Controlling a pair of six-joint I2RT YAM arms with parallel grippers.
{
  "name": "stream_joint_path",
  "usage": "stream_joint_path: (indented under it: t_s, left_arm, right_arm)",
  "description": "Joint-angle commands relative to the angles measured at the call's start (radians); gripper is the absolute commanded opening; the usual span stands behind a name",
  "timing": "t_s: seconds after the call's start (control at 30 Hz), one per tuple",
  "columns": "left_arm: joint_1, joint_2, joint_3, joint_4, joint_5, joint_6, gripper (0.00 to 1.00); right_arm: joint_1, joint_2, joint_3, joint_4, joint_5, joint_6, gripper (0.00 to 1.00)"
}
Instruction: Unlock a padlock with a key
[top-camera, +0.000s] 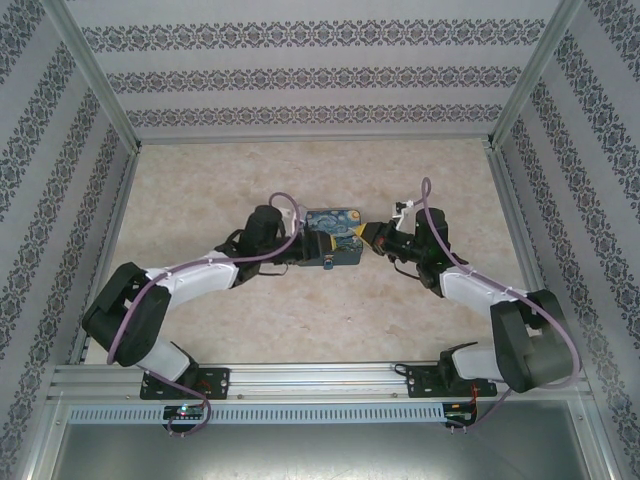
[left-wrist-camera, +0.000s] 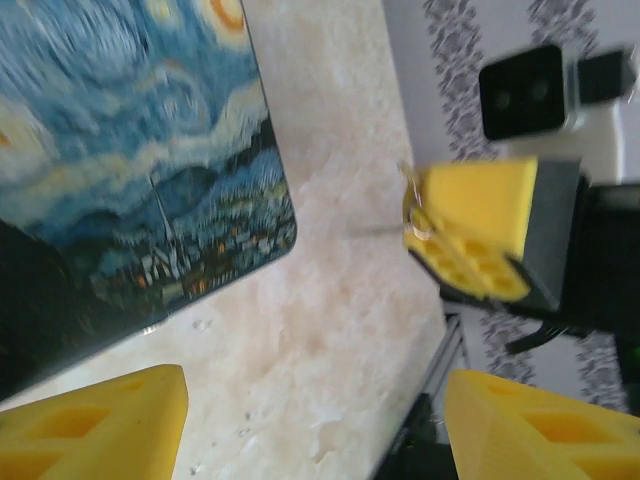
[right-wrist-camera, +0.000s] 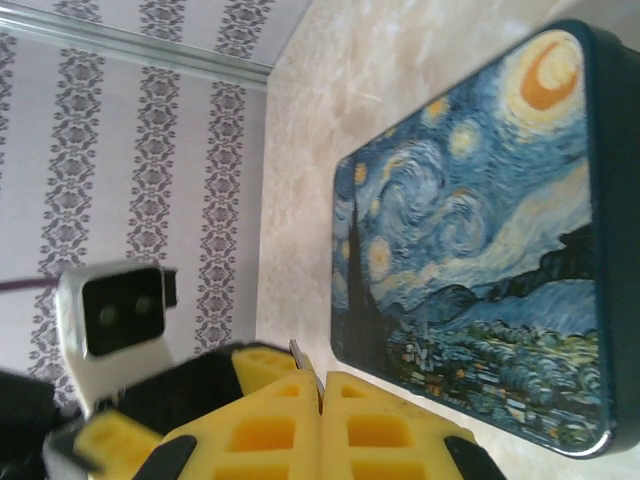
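Top external view: the Starry Night tin lies on the table between the two arms. The left gripper reaches over the tin's middle, jaws well apart and holding nothing; the left wrist view shows bare table between its yellow fingers. The right gripper stands just off the tin's right end, jaws closed on the key, a thin sliver protruding from the tips. The padlock, small and blue, lies at the tin's near edge.

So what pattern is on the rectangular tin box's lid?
Rectangular tin box: swirling blue-and-yellow Starry Night print, clearest in right wrist view.
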Motion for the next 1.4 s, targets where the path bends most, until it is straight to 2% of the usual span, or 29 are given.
stream_joint_path:
  t_s: [0.0,0.2,0.57,0.8,1.2,1.37]
  left_arm:
    - [-0.055,0.032,-0.035,-0.060,-0.126,0.099,0.69]
    - [-0.126,0.128,-0.038,-0.001,-0.240,0.126,0.68]
    - [-0.167,0.187,-0.019,-0.011,-0.411,0.270,0.66]
    - [-0.198,0.246,-0.024,0.054,-0.462,0.378,0.65]
    - [-0.211,0.268,-0.044,0.123,-0.614,0.414,0.62]
    - [-0.211,0.289,-0.013,0.130,-0.620,0.416,0.62]
  right_arm:
    - [0.021,0.036,0.022,0.020,0.063,0.026,0.00]
    - [0.045,0.085,0.044,0.029,0.092,0.041,0.00]
    - [0.046,0.153,0.069,0.035,0.121,0.034,0.00]
    - [0.043,0.194,0.079,0.042,0.120,0.032,0.00]
    - [0.040,0.215,0.079,0.035,0.115,0.033,0.00]
    - [0.040,0.218,0.074,0.036,0.118,0.036,0.00]
